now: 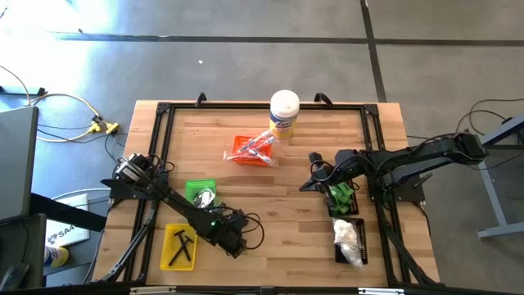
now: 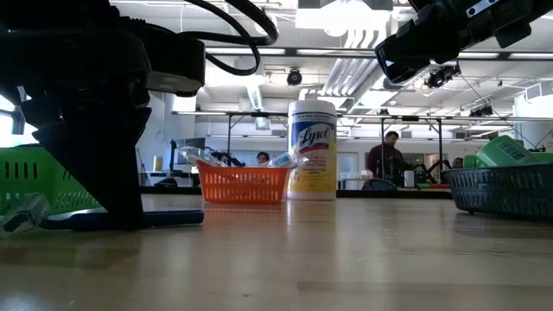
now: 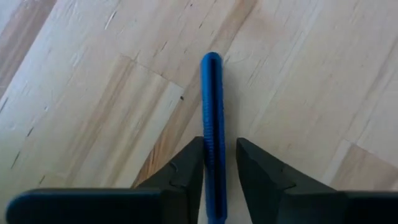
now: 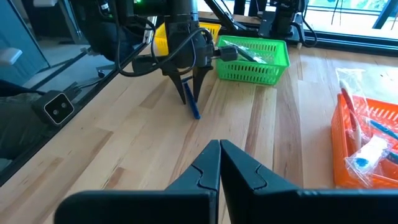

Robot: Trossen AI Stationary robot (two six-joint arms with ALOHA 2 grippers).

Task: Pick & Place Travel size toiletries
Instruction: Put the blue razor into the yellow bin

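On the bare worktop point(image 4: 143, 130) near its front edge, just beside the green tray point(image 4: 254, 60): a slim blue stick point(image 3: 212, 112) lying flat, apart from the sorted items. Left gripper point(image 3: 219, 171) is down over it, fingers point(image 3: 186, 171) narrowed to either side; contact not clear, looks set for a pinch across the thin width. Right gripper point(image 4: 219, 163) hangs over bare worktop beside the black trays, fingers pressed together, holding nothing, waiting.

The table point(image 3: 93, 93) is pale, smooth wood with fine grain lines. The blue stick point(image 3: 212, 112) looks like ridged plastic.
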